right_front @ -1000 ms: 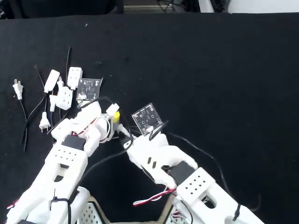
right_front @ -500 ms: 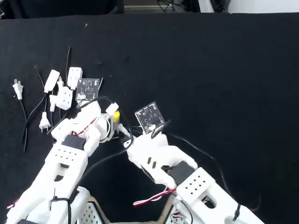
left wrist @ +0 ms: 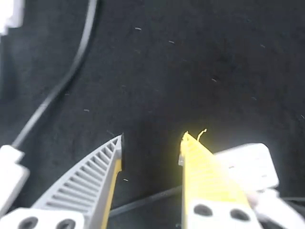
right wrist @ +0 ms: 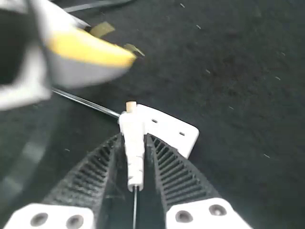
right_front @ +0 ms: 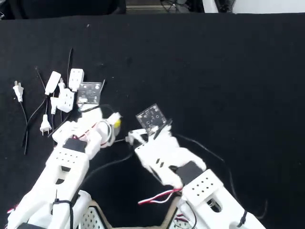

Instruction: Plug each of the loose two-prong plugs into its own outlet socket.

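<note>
Black table (right_front: 214, 71), right gripper (right wrist: 134, 139) pinching white two-prong plug (right wrist: 132, 155), long axis along its fingers, prongs pointing toward white outlet socket (right wrist: 169, 131), left gripper (left wrist: 152, 136) spread apart

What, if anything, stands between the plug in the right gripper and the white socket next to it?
Nothing visible does. The plug, clamped in the right gripper, sits directly beside the white socket. The left gripper is open close by, but not between them.

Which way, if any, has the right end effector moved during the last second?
Yes. In the high view the right end effector has shifted slightly rightward, away from the white sockets lying on the left.
</note>
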